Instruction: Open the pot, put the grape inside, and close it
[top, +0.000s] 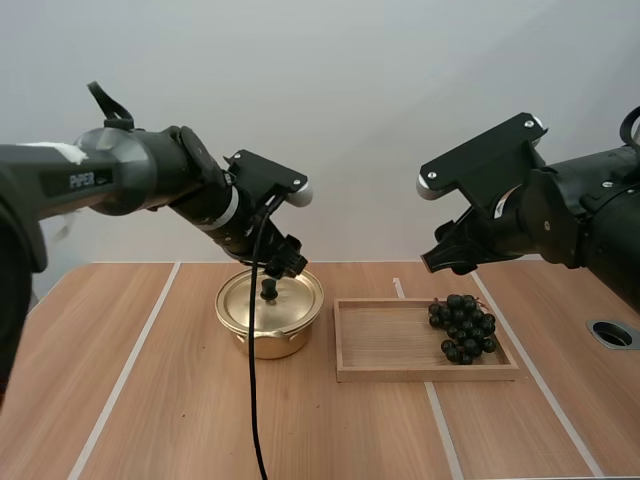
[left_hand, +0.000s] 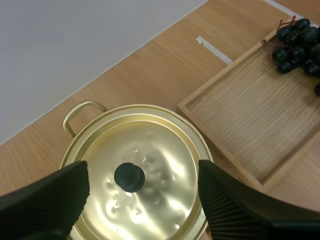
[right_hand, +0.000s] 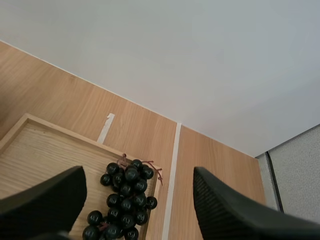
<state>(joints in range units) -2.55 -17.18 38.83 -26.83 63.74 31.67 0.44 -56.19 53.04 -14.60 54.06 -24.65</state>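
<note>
Lid on, 2 grippers wide over their targets.
The left gripper (top: 283, 262) hangs just above the pot (top: 270, 322), fingers spread wide, with the lid knob (left_hand: 129, 177) straight below and centred in the gap; it is the nearer arm for the lid (left_hand: 165, 145). Right of the pot, the tray (top: 385, 372) holds the grapes (top: 462, 327) at its right end, under the right gripper (top: 447, 256), also spread wide and holding nothing.
</note>
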